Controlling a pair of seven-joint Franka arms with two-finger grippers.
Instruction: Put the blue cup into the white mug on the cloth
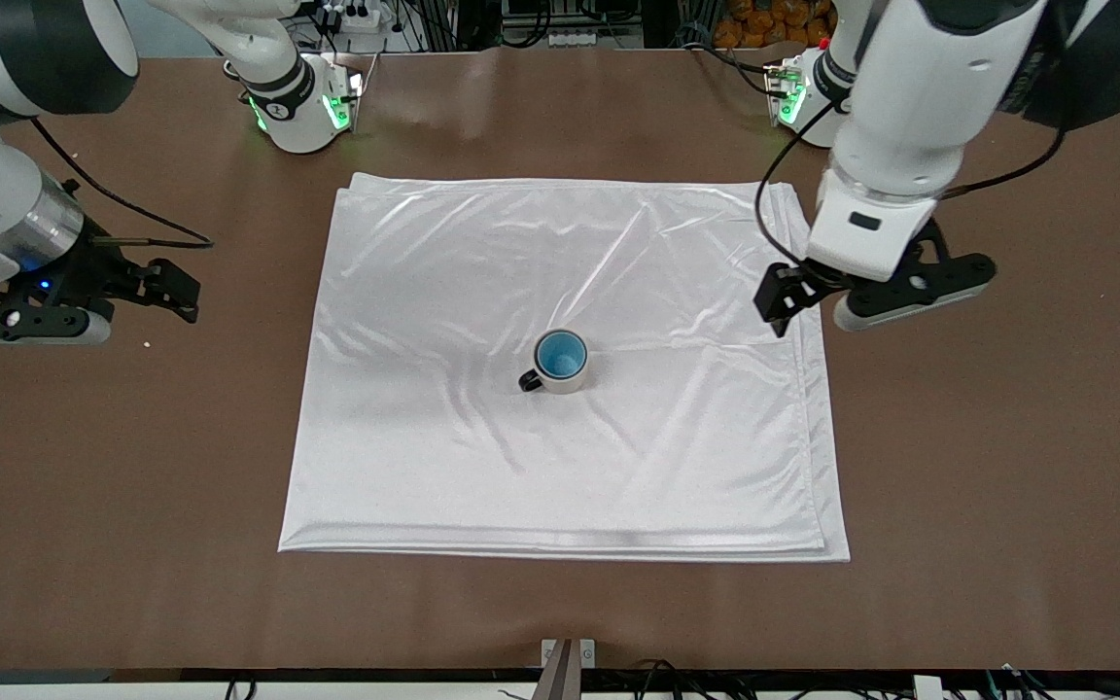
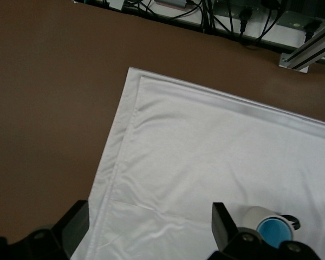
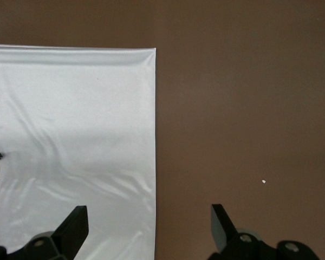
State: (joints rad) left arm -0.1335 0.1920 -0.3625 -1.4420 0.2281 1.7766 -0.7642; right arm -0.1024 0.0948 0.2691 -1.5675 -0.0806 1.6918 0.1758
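The blue cup (image 1: 560, 356) sits upright inside the white mug (image 1: 568, 381), whose black handle points toward the right arm's end. The mug stands near the middle of the white cloth (image 1: 424, 292). My left gripper (image 1: 778, 301) is open and empty, over the cloth's edge at the left arm's end. In the left wrist view the mug (image 2: 253, 215) with the blue cup (image 2: 274, 233) shows beside my open left gripper (image 2: 150, 222) over the cloth (image 2: 206, 151). My right gripper (image 1: 179, 290) is open and empty over bare table; its wrist view (image 3: 149, 222) shows the cloth's edge (image 3: 70, 108).
The brown table (image 1: 1007, 437) surrounds the cloth. A small white speck (image 1: 146, 344) lies near the right gripper. The arm bases (image 1: 302, 107) stand along the table's edge farthest from the front camera. Cables and an aluminium frame (image 2: 309, 49) lie past the table edge.
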